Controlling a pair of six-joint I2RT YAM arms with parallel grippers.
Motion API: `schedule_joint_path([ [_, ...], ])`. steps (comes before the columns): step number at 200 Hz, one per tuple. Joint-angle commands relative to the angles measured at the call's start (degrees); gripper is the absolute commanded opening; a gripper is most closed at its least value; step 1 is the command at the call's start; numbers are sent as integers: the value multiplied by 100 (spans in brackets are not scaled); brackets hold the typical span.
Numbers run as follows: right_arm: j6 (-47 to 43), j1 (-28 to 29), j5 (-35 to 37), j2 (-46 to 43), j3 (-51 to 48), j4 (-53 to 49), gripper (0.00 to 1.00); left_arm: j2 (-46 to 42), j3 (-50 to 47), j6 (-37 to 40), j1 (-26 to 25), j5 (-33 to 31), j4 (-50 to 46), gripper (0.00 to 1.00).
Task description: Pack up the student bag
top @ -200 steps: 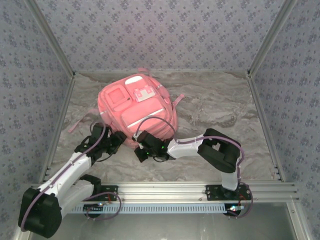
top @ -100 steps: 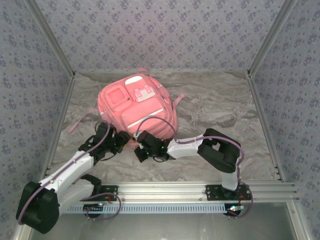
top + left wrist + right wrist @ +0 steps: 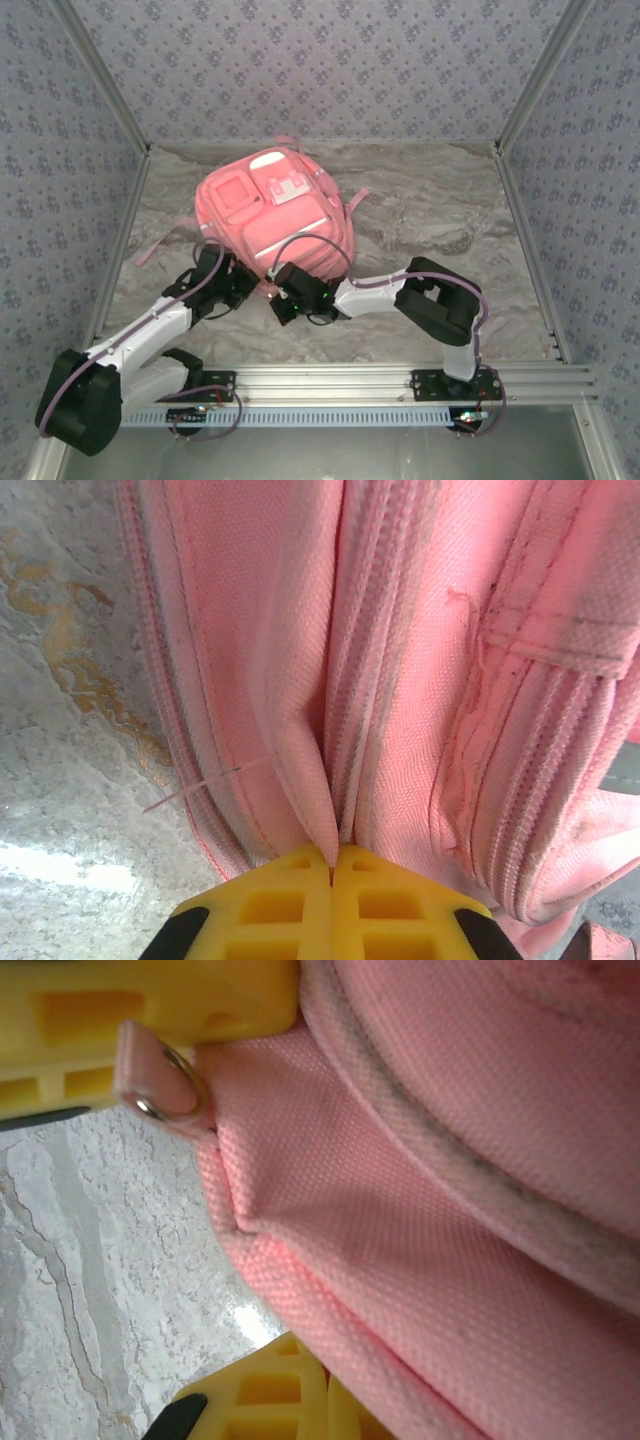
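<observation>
The student bag, a big pink backpack with white trim, lies flat on the marble table left of centre. Both grippers meet at its near edge. My left gripper is shut, its yellow fingertips pinching a pointed fold of pink fabric beside a zipper line. My right gripper is shut on the bag's edge too, the pink cloth running down between its yellow fingers. A pink tab with a metal ring sits against the other gripper's yellow finger in the right wrist view.
Loose pink straps trail off the bag to the left and to the right. Patterned walls and slanted metal posts close in the table. An aluminium rail runs along the near edge. Bare marble lies right of the bag.
My left arm has slid right and forward to the bag's near edge, and its jaws have closed on the fabric fold. The right arm and the bag have stayed put.
</observation>
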Motion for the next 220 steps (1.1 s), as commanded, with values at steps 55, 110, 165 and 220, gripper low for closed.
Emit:
schedule_joint_path([
  [55,-36,8,472,-555,-653,-638,0,-159,121,241,138,-409,-318,0],
  [110,-161,-77,715,-969,-1004,-953,0,-282,212,379,162,-517,-456,0],
  [165,-267,-225,1025,-1130,-884,-1722,0,-278,248,406,166,-505,-477,0],
  [220,-361,-250,1212,-892,-364,-2251,0,-317,388,409,151,-451,-559,0],
])
